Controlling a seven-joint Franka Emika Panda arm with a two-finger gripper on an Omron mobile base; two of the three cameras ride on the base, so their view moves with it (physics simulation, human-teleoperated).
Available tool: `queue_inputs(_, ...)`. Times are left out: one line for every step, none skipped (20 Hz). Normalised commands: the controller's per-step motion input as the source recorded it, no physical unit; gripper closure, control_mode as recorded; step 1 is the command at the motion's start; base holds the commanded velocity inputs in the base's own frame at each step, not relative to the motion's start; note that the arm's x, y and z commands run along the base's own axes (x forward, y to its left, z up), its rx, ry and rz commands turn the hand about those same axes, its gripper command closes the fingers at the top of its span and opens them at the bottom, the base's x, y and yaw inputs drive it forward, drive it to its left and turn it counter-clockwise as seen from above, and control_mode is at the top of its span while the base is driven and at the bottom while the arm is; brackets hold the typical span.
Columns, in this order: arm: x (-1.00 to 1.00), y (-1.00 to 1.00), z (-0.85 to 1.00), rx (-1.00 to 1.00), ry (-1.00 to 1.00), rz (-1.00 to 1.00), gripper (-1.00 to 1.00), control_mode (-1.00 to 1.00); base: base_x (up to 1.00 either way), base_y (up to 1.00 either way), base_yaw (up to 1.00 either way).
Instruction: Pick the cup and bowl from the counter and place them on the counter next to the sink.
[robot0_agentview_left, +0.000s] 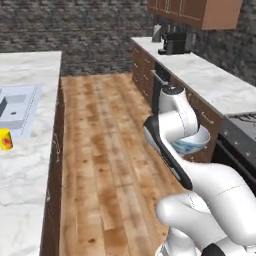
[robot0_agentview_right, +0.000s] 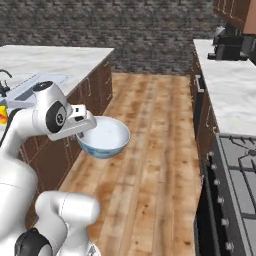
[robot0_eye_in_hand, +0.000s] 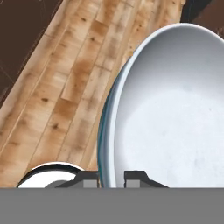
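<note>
Dark jaws of the two-finger gripper (robot0_eye_in_hand: 112, 177) are pinched on the rim of the wide, glossy pale blue-white bowl (robot0_agentview_right: 104, 136), one finger inside and one outside, with the bowl held aloft over the wooden plank floor (robot0_agentview_right: 150, 150). Left of the bowl, across the aisle, lies the pale rectangular sink (robot0_agentview_left: 17, 107) in the white marble counter (robot0_agentview_left: 25, 170). The small yellow cup (robot0_agentview_left: 5, 139) is already set beside the sink. The bowl should be kept level and lowered onto bare marble near the sink, apart from the cup.
</note>
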Motion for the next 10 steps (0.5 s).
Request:
queue_inputs(0.0,0.0,0.0,0.0,0.0,0.0,1.0,1.0,1.0,-0.55,0.22)
queue_inputs(0.0,0.0,0.0,0.0,0.0,0.0,1.0,1.0,1.0,-0.62,0.22)
queue_inputs(0.0,0.0,0.0,0.0,0.0,0.0,1.0,1.0,1.0,-0.69,0.21)
queue_inputs(0.0,0.0,0.0,0.0,0.0,0.0,1.0,1.0,1.0,-0.71,0.2)
queue_inputs(0.0,0.0,0.0,0.0,0.0,0.0,1.0,1.0,1.0,-0.75,0.18)
queue_inputs(0.0,0.0,0.0,0.0,0.0,0.0,1.0,1.0,1.0,-0.76,0.16)
queue_inputs(0.0,0.0,0.0,0.0,0.0,0.0,1.0,1.0,1.0,-0.79,0.14)
queue_inputs(0.0,0.0,0.0,0.0,0.0,0.0,1.0,1.0,1.0,-0.74,0.11)
queue_inputs(0.0,0.0,0.0,0.0,0.0,0.0,1.0,1.0,1.0,-0.71,0.09)
queue_inputs(0.0,0.0,0.0,0.0,0.0,0.0,1.0,1.0,1.0,-0.67,0.08)
